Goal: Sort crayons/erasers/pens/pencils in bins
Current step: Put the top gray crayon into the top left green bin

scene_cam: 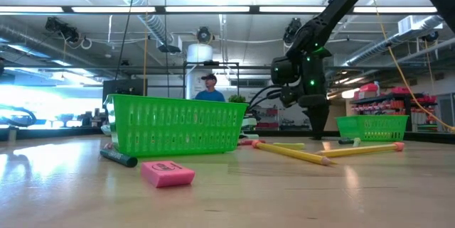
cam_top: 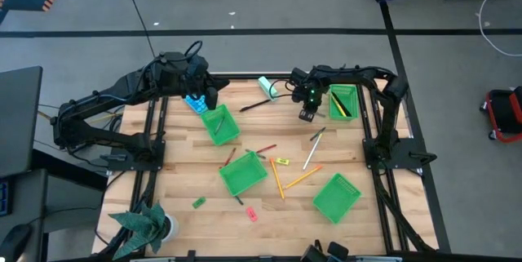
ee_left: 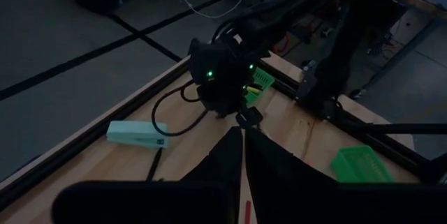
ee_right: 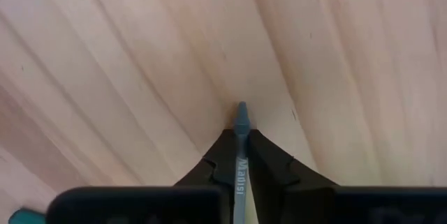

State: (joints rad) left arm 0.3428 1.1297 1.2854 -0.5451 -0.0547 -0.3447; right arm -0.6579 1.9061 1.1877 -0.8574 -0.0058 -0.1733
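1. Pink eraser (scene_cam: 167,173) sits nearest the low camera, loose on the table (cam_top: 188,182), with a dark crayon (scene_cam: 118,158) just beside it and the middle bin (scene_cam: 175,124) right behind both.
2. Over to the right gripper (cam_top: 307,114): it hangs low over bare wood, between the middle bin and the far-right bin (cam_top: 343,101), its jaws pressed in on a grey-teal pen (ee_right: 240,155) whose tip pokes out past the fingertips.
3. That far-right bin already has long pieces in it, yellow and dark, so some sorting looks done.
4. Left gripper (cam_top: 210,97) hovers over the upper-left bin (cam_top: 220,124), well up-left of the middle bin, jaws pressed together and, as far as I can see, nothing between them.
5. Still loose around the middle bin: yellow and orange pencils (cam_top: 277,179) and a pale one just to its right, reddish crayons (cam_top: 266,148) at its upper edge, a yellow eraser (cam_top: 281,162) close by, and a green eraser (cam_top: 198,202) to its lower left.
6. Lower-right bin (cam_top: 337,197) looks empty from above; so does the middle one.
7. Dark pen (cam_top: 254,104) lies up near the teal block (cam_top: 267,86), untouched.
8. My read: early going, two bins started, most of the items yet to be sorted.
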